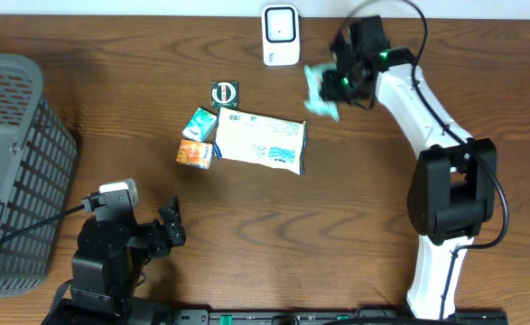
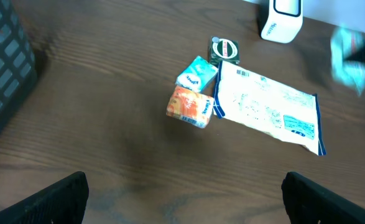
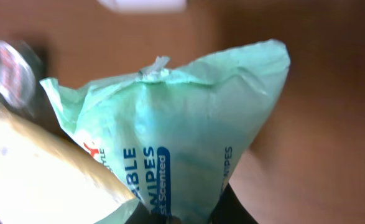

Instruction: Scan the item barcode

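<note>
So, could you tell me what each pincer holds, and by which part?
The right pincer grips the green wipes pack by one end; the left pincer is open and empty.

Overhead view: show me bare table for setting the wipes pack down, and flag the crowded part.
Bare wood lies between the white packet and the right arm, and between the basket and the orange pack. Crowded: the cluster near the scanner.

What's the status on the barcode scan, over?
Left gripper open, clear of items. Right gripper shut on wipes pack, held near scanner. Nothing between them.
</note>
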{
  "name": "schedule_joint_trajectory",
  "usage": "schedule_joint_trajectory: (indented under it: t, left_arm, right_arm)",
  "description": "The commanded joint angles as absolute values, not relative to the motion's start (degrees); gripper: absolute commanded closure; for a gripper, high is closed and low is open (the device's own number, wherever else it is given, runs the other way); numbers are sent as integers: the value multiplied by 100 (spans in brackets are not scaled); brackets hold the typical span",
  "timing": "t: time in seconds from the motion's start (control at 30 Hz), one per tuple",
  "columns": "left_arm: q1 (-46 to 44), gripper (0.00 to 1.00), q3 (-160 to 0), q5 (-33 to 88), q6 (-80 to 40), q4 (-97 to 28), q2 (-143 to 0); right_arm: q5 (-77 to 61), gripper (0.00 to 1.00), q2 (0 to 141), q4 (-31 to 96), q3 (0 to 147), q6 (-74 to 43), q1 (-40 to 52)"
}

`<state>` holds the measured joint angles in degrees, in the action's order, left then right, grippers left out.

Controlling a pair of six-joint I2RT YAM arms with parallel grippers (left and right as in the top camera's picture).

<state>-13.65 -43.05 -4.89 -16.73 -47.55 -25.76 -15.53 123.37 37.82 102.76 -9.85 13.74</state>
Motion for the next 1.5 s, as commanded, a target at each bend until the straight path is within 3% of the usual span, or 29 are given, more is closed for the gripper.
schedule_joint_trajectory:
  t: [0.0, 0.2, 0.53, 0.73, 1.17, 1.47]
  left_arm:
    - [-1363, 2, -4296, -563, -1704, -4746, -2571]
    - [-1363, 2, -4296, -563, -1704, -4746, -2569]
    - [-1363, 2, -4296, -563, -1704, -4746, -2571]
    - [-1363, 2, -4296, -563, -1704, -4746, -2569]
    - [-1363, 2, -4296, -563, -1704, -4746, -2571]
    - [-1363, 2, -4296, -563, -1704, -4746, -2569]
  right_arm:
    - [-836, 99, 12379, 3074, 10429, -1754, 1616]
    - [-193, 97, 12405, 1592, 10429, -2679, 1975]
    - [602, 98, 12973, -416, 10462, -2556, 2272]
    - [720, 93, 13570, -1343, 10536, -1992, 2270]
    - [947, 96, 13662, -1308, 10656, -1966, 2259]
    - [528, 99, 13662, -344, 11891, -1968, 2259]
